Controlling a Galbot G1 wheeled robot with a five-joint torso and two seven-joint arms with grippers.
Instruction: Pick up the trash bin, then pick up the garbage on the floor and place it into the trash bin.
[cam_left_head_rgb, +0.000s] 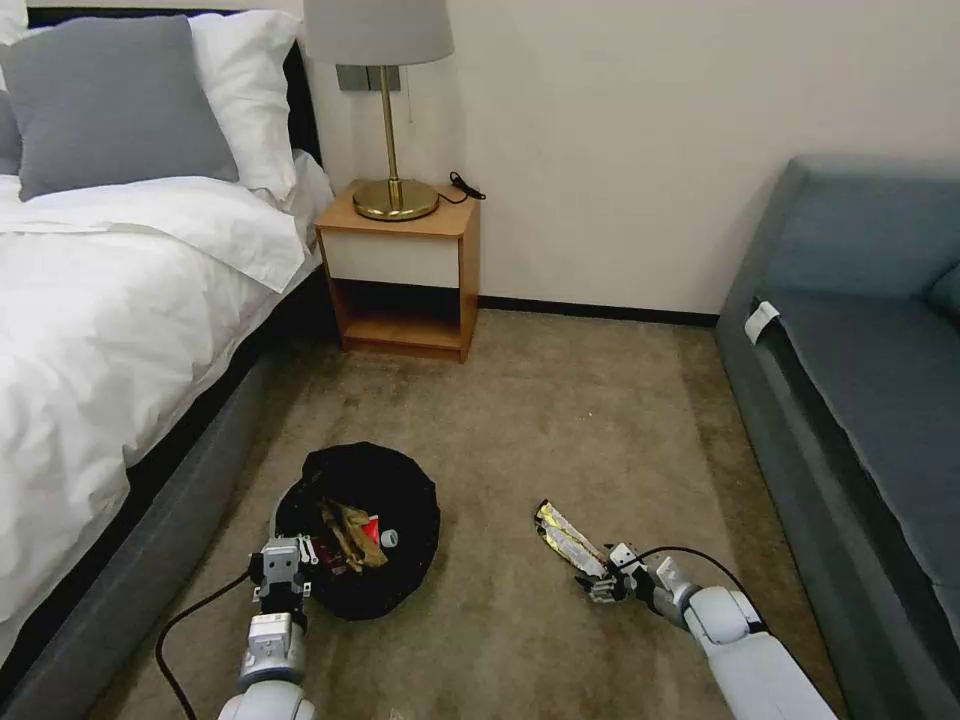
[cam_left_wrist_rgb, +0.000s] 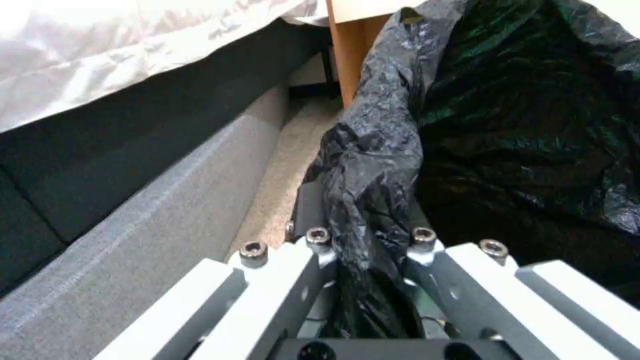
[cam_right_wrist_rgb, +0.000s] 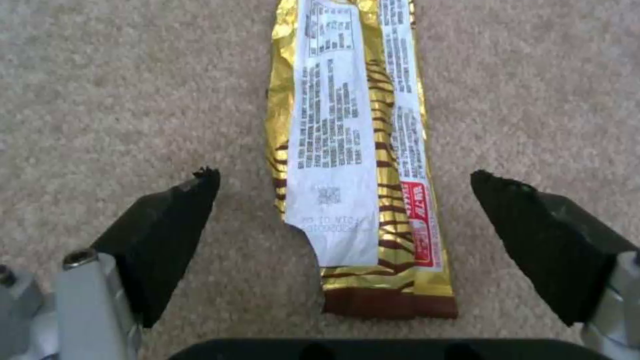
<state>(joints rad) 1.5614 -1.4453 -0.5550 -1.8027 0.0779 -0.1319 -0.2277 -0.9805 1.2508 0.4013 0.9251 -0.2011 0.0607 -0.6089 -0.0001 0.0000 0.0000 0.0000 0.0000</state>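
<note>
Right tool (cam_right_wrist_rgb: 343, 200) is low over the carpet (cam_left_head_rgb: 560, 420), fingers spread wide, straddling the near end of one silver-yellow foil wrapper (cam_right_wrist_rgb: 357, 150) lying flat. Judged thin, light, limp and slick: best pinched across its narrow width at this end, pads pressed to the pile. Left tool (cam_left_wrist_rgb: 367, 250) is clamped on the black bag (cam_left_wrist_rgb: 373, 165) at the near rim of the trash bin (cam_left_head_rgb: 358, 530), one bin, beside the bed (cam_left_head_rgb: 110, 320). Bag film is soft and could slip. Inside the bin: one brown wrapper (cam_left_head_rgb: 350, 535), one red packet (cam_left_head_rgb: 372, 528), one bottle cap (cam_left_head_rgb: 389, 538). One nightstand (cam_left_head_rgb: 400, 270) beyond
</note>
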